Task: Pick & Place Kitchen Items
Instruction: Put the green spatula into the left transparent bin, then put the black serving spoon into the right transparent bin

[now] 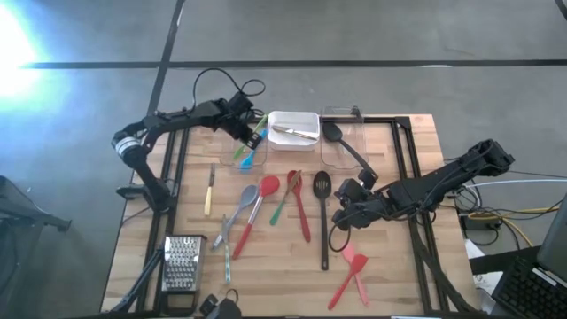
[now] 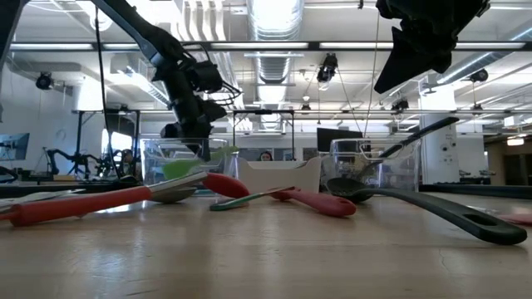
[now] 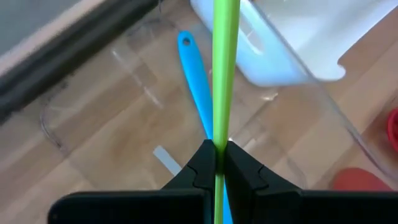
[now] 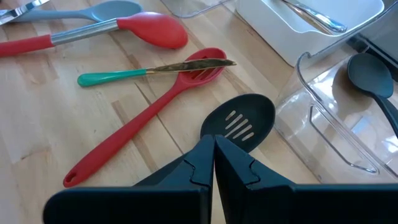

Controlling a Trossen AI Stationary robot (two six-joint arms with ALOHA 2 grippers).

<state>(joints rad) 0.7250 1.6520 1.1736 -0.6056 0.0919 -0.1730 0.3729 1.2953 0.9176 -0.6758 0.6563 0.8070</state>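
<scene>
Left claw (image 3: 219, 155) at 11 o'clock on the worktop (image 1: 390, 275), clamped tight on a green utensil handle (image 3: 224, 68), over a clear bin (image 3: 93, 124) containing a blue utensil (image 3: 196, 87). Right claw (image 4: 214, 163) at 3 o'clock, fingers pressed together with nothing gripped, poised well above the worktop near a black slotted spoon (image 4: 239, 121) lying flat. Red slotted spoon (image 4: 143, 118), teal-handled knife (image 4: 149, 71) and red spoon (image 4: 152, 28) loose at centre; white tray (image 1: 293, 129) at 12 o'clock.
</scene>
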